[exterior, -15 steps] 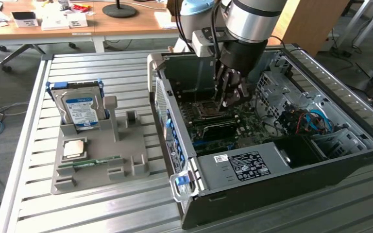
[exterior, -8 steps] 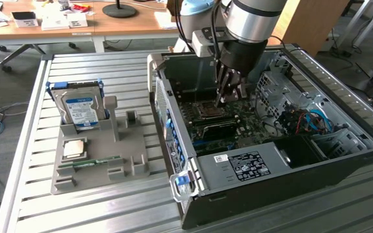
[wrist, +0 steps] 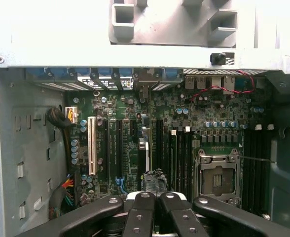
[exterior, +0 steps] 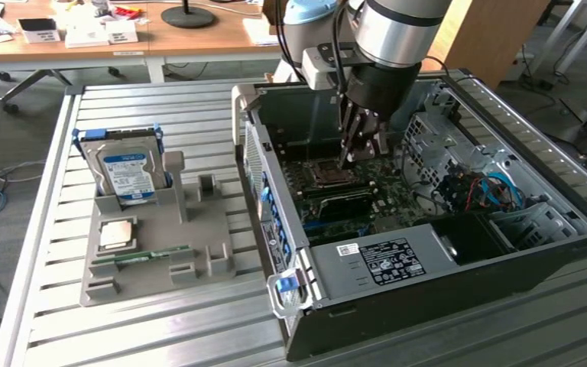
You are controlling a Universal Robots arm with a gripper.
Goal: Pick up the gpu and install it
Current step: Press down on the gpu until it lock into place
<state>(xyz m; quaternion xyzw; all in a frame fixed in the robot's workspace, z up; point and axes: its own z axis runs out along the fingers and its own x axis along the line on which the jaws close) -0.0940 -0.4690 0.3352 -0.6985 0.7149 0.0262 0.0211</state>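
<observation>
A: Black fingers (wrist: 141, 212) right under the lens: together or apart?
B: Pressed together, with nothing between them.
A: Where are they?
B: Inside the case (exterior: 538, 252), over the motherboard (wrist: 130, 113) slots, near the CPU socket (wrist: 218, 177). A hard drive (exterior: 128, 172) stands in the holder (exterior: 207, 245) on the desk (exterior: 120, 336).

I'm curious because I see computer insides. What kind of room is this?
Probably a robot lab or workshop. An open computer case lies on a slatted metal table, a grey tray holds spare parts like a hard drive, and office desks stand behind.
</observation>
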